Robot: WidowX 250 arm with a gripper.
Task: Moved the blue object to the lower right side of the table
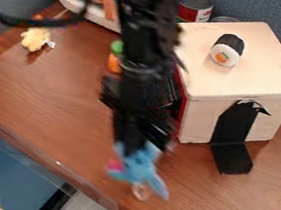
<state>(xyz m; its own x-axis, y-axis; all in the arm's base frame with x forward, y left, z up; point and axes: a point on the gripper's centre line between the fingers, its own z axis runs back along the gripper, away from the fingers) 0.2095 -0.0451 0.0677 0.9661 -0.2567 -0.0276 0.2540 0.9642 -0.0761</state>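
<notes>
Grips a soft-looking blue toy [138, 166] in the narrowed jaws of the black gripper [137, 144]. Points almost straight down, at the end of the black arm [137, 71] that enters from the top edge. Holds the toy by its upper part, body just below the fingertips, a pink patch to the left. Hangs over the brown table [49, 97], near the front edge; cannot tell contact with the surface. To the upper right, see a wooden box [248, 82] with a sushi toy [226, 50] on top; at upper left, a yellow toy [35, 39].
</notes>
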